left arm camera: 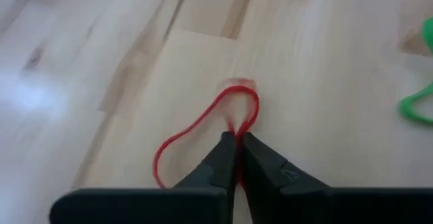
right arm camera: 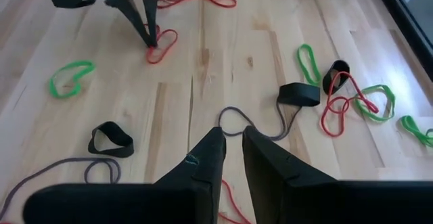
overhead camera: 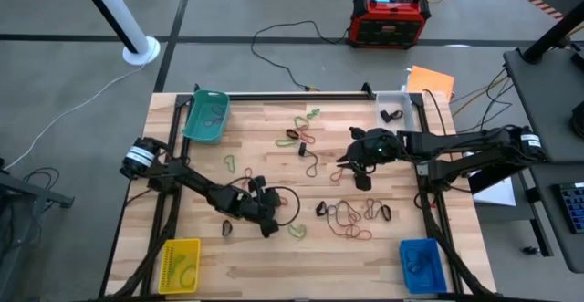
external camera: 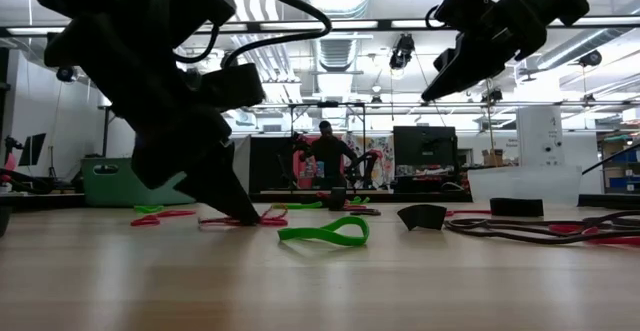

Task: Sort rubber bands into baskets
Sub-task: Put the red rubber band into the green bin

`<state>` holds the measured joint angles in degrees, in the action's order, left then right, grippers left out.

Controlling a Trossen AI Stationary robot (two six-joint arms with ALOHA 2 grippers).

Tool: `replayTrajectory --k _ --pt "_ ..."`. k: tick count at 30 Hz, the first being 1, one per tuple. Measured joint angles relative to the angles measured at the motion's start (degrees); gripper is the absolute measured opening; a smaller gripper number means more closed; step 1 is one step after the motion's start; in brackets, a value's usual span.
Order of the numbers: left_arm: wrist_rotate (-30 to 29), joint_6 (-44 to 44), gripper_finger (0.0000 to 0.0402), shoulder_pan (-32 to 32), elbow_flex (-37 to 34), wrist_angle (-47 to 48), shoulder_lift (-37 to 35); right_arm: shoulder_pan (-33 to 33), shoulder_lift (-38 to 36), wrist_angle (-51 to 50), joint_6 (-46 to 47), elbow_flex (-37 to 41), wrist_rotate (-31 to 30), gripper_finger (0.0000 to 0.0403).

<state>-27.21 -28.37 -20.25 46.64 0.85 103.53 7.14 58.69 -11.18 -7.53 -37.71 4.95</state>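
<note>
My left gripper (overhead camera: 270, 227) is down at the table, left of the middle, and shut on a thin red rubber band (left arm camera: 203, 126). It also shows in the low view (external camera: 250, 214) and in the right wrist view (right arm camera: 152, 43). My right gripper (overhead camera: 362, 182) hangs well above the table (external camera: 432, 93), its fingers a narrow gap apart and empty (right arm camera: 233, 143). Below it lie a grey band (right arm camera: 233, 119) and black bands (right arm camera: 110, 138). The baskets stand at the corners: teal (overhead camera: 206, 116), clear (overhead camera: 400, 109), yellow (overhead camera: 179, 265) and blue (overhead camera: 422, 264). My left gripper pinches the red band between its two fingertips, on the two strands that run together at the narrow part of the loop (left arm camera: 238, 130). The fingers come down at a slant from above. The band lies slack on the table, its loops spread to either side of the tips.
Loose bands lie scattered over the wooden table: a green one (external camera: 325, 234) near the front, a tangle of red and black ones (overhead camera: 351, 215) at the middle right, more (overhead camera: 301, 133) toward the far edge. A red-and-black box (overhead camera: 390, 19) stands on the floor beyond the table.
</note>
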Motion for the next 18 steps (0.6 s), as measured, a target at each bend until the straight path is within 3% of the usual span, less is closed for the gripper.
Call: replayTrajectory --k 6,18 --pt "-0.78 6.01 0.0 0.04 0.69 -0.2 -5.84 0.0 -4.04 -0.1 0.02 0.02 -0.02 0.0013" --pt "-4.17 12.93 0.0 0.48 0.83 8.67 -19.51 -0.5 -6.47 4.07 -1.48 1.25 -0.04 0.0009"
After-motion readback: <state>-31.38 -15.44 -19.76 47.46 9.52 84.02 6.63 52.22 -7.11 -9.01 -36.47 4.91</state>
